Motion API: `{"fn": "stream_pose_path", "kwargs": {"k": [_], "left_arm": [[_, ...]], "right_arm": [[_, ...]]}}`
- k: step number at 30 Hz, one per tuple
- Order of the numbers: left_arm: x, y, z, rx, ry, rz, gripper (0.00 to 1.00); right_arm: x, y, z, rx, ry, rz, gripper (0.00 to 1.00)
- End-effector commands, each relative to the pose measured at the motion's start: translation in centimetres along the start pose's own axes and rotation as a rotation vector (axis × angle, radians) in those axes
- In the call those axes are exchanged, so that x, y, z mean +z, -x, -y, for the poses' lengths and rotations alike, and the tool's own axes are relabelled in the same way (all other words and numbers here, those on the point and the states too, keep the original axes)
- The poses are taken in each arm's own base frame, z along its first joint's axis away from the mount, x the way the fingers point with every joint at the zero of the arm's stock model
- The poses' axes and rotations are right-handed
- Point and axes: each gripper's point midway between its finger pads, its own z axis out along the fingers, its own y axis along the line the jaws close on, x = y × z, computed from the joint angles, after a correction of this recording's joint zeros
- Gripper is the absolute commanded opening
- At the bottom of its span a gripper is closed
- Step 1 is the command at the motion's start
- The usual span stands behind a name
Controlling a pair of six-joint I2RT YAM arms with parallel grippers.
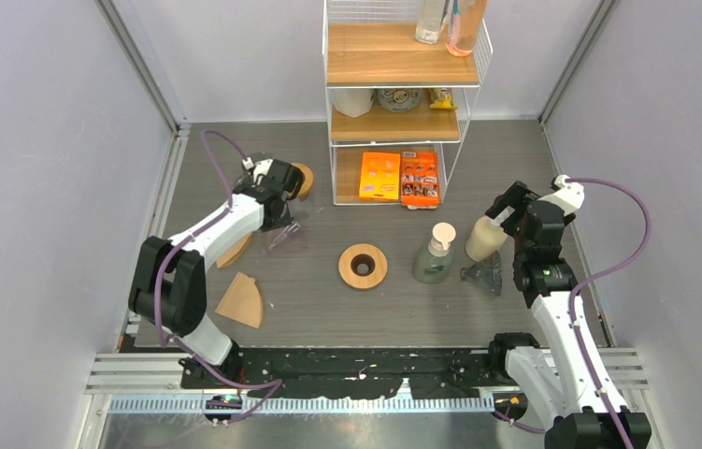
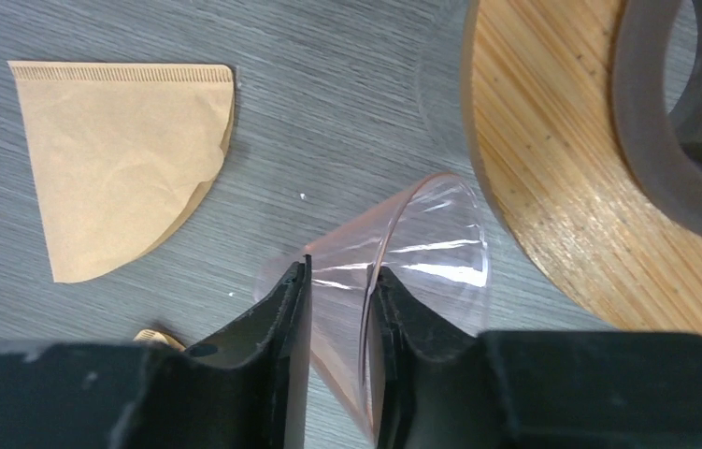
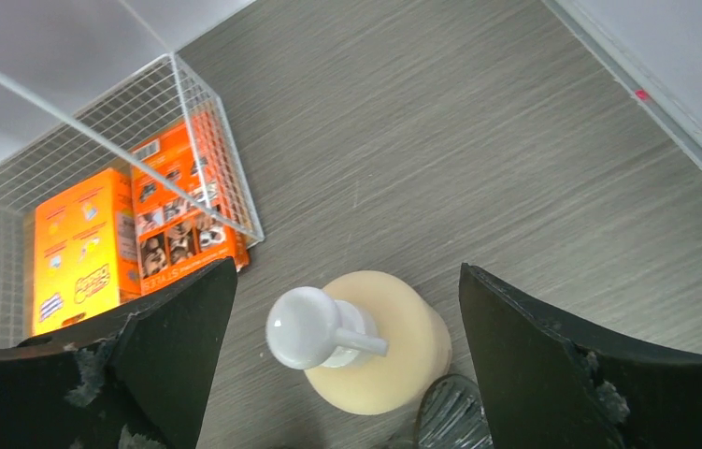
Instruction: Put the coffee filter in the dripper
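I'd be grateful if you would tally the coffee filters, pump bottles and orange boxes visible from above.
Coffee filters: 2
Pump bottles: 2
Orange boxes: 2
Total: 6

There are two robot arms, the left arm [image 1: 221, 224] and the right arm [image 1: 562, 327]. There are two brown paper filters, the near filter [image 1: 241, 300] and the far filter [image 1: 233, 253]. There are two wooden rings, the middle ring [image 1: 375, 276] and the back ring [image 1: 305, 176]. There are two clear cones [image 2: 431, 238]. There are two pump bottles, the green bottle [image 1: 433, 260] and the cream bottle [image 1: 483, 239]. There are two orange boxes, the lighter box [image 1: 379, 176] and the darker box [image 1: 420, 178]. There is one wire shelf [image 1: 375, 45].
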Motion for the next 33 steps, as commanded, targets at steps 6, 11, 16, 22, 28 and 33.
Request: {"fn": "stream_pose_path", "kwargs": {"k": [6,11,16,22,28,33], "left_arm": [[-1.1,0.4,0.8,-0.027,-0.069,0.037,0.15],[-1.7,-0.3,1.2,-0.005,-0.121,0.036,0.06],[-2.8,-0.9,0.8,-0.008,-0.160,0.053,0.00],[-4.9,-0.8,1.7,-0.019,-0.292,0.101,0.00],[-8.5,1.0,0.8,-0.031,-0.386,0.247,0.00],[-13.0,3.9,0.2,-0.102,-0.491,0.416,0.00]], "right_arm": [[-2.1,4.2,-5.5,-0.070,0.206,0.037,0.96],[-3.5,3.2,-9.4,-0.195,0.315,0.000,0.96],[-5.2,2.6,-13.4,-0.280,0.447,-0.013,0.95],[-9.0,-1.4,-19.9,-0.334,0.809,-0.094,0.96],[-11.3,-4.7,-23.2,-0.337,1.001,-0.163,0.95],[-12.2,-6.1,-25.9,-0.350,1.082,-0.165,0.95]]}}
